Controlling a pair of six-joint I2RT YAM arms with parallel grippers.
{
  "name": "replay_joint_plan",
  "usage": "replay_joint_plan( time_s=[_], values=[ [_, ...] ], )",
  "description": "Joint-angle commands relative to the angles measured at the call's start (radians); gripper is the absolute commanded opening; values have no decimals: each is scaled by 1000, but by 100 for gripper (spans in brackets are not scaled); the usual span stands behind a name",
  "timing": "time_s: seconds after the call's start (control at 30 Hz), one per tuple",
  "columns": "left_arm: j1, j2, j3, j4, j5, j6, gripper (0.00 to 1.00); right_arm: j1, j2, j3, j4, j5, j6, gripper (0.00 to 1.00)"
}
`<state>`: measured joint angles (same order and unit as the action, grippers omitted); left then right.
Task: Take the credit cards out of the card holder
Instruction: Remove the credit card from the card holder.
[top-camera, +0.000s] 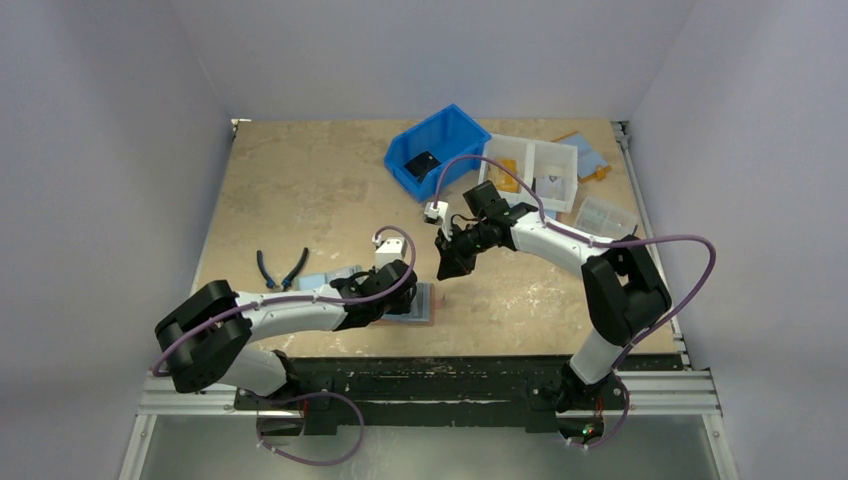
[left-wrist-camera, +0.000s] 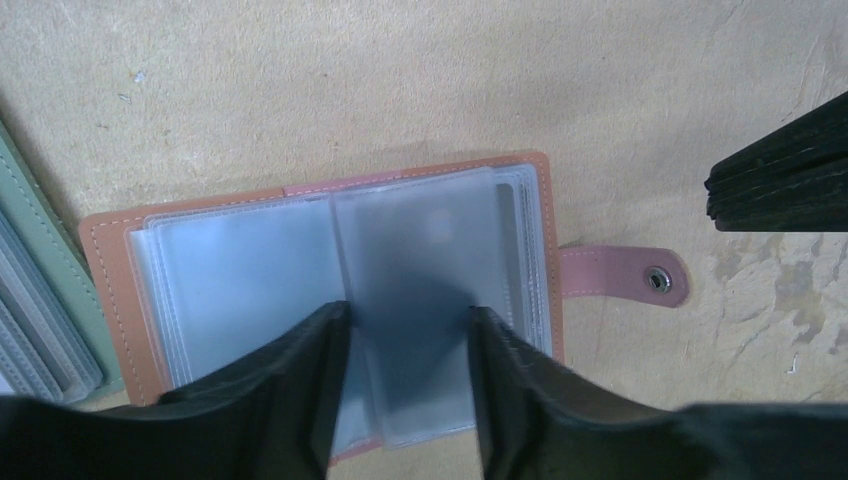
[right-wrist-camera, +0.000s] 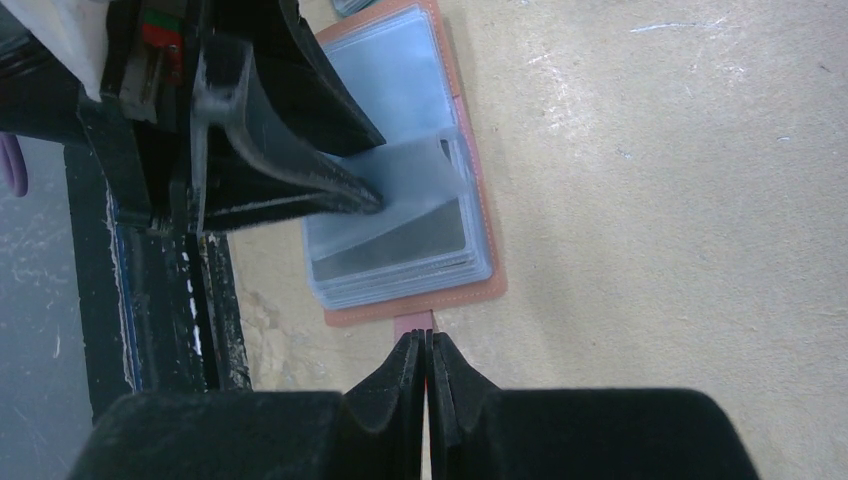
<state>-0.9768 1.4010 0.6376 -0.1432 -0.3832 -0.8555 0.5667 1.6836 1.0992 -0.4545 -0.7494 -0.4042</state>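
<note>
- Salmon-brown leather card holder (top-camera: 418, 305) lying open near the 6 o'clock edge of the table (top-camera: 300, 190).
- Left gripper (left-wrist-camera: 408, 315) partly open over the clear pockets (left-wrist-camera: 240, 290), one page between its fingers.
- Right gripper (right-wrist-camera: 428, 345) pinched tight, close to the pink snap tab (left-wrist-camera: 620, 272), at 1 o'clock from the holder seen from above.
- Best way, probably: hold the pages flat with the left, open the right a little, grab the dark card (right-wrist-camera: 390, 245), then pull slowly and straight.

Soft, even light falls from above; the table (top-camera: 300, 190) shows only faint shadows. In the wrist views the near fingers (left-wrist-camera: 290, 400) are blurred, casting a dull shadow on the hazy plastic sleeves (left-wrist-camera: 240, 290).
</note>
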Motion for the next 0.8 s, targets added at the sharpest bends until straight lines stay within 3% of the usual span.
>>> replay_joint_plan(
  time_s=[0.0, 0.17, 0.33, 0.47, 0.77],
  values=[
    [-3, -4, -43, -43, -64, -20, 25, 0, 9, 2, 20, 7, 7, 11],
    [-1, -88, -88, -52, -81, -53, 21, 1, 8, 2, 16, 12, 4, 11],
    [13, -216, -147, -45, -85, -94, 33, 1, 7, 2, 11, 18, 0, 11],
    [50, -311, -195, -69, -91, -111, 35, 1, 5, -1, 5, 33, -2, 11],
    [81, -381, -147, -323, -249, -135, 35, 1, 4, 1, 4, 27, -1, 11]
  ],
)
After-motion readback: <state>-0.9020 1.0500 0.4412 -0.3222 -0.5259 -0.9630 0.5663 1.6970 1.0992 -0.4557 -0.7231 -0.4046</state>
